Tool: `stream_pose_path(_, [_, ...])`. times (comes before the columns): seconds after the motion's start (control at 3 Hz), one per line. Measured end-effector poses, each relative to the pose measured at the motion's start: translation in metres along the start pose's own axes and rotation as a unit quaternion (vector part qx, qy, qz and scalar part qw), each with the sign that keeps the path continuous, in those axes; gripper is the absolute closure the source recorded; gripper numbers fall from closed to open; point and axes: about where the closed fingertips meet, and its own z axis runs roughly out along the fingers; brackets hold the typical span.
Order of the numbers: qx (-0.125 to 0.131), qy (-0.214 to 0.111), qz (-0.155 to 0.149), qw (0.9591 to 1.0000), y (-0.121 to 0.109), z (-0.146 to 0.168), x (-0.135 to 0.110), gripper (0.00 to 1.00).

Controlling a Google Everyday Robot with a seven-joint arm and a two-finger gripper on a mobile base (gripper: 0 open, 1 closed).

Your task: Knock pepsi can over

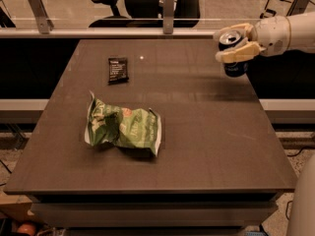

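The pepsi can, dark blue with a silver top, is at the table's far right edge, between the fingers of my gripper. The gripper reaches in from the right on a white arm. One cream finger crosses the front of the can and the other lies behind its top. The gripper is shut on the can. The can leans slightly, and its base is clear of the table.
A crumpled green snack bag lies left of the middle of the dark table. A small flat black packet lies at the far left. A railing and office chairs stand behind the table. The table's right edge is just beside the can.
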Motion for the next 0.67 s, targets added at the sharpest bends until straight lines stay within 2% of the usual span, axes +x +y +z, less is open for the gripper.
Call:
stream_pose_path(0.33, [-0.004, 0.052, -0.022, 0.9984, -0.0028, -0.0003, -0.0088, 1.00])
stream_pose_path(0.67, [-0.002, 0.101, -0.046, 0.9938, -0.0061, 0.0043, -0.0174, 1.00])
